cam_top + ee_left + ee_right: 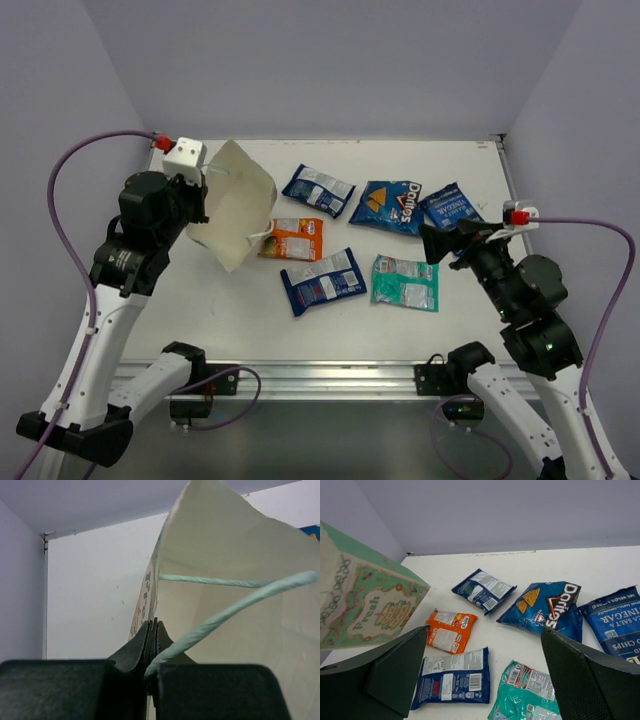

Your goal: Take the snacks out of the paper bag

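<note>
The paper bag (240, 205) hangs tilted at the left, mouth toward the packets; its mint printed side (365, 600) faces the right wrist view. My left gripper (205, 185) is shut on the bag's rim (152, 625), with the cream inside (225, 555) and a string handle (225, 612) beside it. Several snacks lie flat on the table: a blue-and-white packet (318, 188), Doritos (392, 206), a blue chip bag (452, 207), an orange packet (292, 238), a second blue-and-white packet (322, 280) and a teal one (405, 282). My right gripper (445, 243) is open and empty (484, 632), above the table right of the teal packet.
The white table (200, 320) is walled at the back and both sides. The orange packet (447, 630) lies closest to the bag's mouth. A metal rail (320, 375) runs along the near edge between the arm bases.
</note>
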You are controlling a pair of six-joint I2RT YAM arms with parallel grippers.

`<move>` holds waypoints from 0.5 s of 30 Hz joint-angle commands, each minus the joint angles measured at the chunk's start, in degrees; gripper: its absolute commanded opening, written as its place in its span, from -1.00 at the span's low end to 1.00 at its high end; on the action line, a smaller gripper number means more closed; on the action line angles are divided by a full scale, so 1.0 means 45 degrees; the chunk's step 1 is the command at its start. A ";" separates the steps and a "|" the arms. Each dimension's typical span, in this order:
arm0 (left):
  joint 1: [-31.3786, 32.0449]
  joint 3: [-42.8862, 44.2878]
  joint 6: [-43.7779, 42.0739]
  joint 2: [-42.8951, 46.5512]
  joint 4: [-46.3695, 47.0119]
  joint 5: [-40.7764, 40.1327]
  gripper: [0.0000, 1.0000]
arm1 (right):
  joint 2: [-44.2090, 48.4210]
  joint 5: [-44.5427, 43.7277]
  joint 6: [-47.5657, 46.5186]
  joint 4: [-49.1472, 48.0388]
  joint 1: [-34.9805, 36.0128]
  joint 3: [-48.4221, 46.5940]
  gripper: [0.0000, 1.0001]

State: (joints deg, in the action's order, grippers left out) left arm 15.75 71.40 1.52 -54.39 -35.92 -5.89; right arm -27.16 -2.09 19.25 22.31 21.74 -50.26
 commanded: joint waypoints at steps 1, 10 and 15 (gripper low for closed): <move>-0.0101 -0.0415 -0.2151 0.0911 0.1574 0.0856 -1.00 | 0.0019 0.0385 -0.0798 -0.0698 0.0052 0.0212 0.98; -0.0101 -0.1101 -0.2234 0.1115 0.2749 0.0299 -1.00 | -0.0820 0.1185 -0.0879 -0.0386 0.0052 -0.0393 0.98; -0.0198 0.0050 -0.0476 -0.0859 0.2475 -0.1502 -1.00 | -0.1230 0.1772 -0.0449 0.0004 0.0052 -0.0804 0.98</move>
State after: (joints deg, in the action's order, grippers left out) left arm 15.70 68.07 -5.41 -53.34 -27.40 -6.33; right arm -32.16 3.18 16.56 22.46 21.78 -50.85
